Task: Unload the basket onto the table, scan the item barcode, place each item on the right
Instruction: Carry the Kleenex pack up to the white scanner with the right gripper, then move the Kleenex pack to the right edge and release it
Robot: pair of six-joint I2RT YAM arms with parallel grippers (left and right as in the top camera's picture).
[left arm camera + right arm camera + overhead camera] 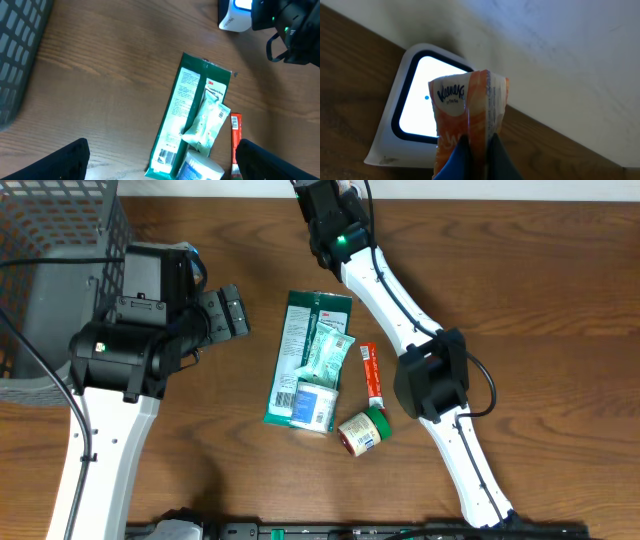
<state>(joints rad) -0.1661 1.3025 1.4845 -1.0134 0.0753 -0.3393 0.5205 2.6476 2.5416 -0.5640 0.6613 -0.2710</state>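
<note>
Kleenex pack (470,107): orange-and-white soft wrapper, logo near its top, held up before the lit scanner window (415,100) at the bench's (350,60) far edge. Right pincer (479,160) is clamped on its lower end, right arm (390,300) stretched far. Left pincer (230,313) gapes wide, empty.

L gripper (226,312) jaws wide apart; R gripper (480,154) pinched tight, R arm (398,305) stretched far fwd.
</note>
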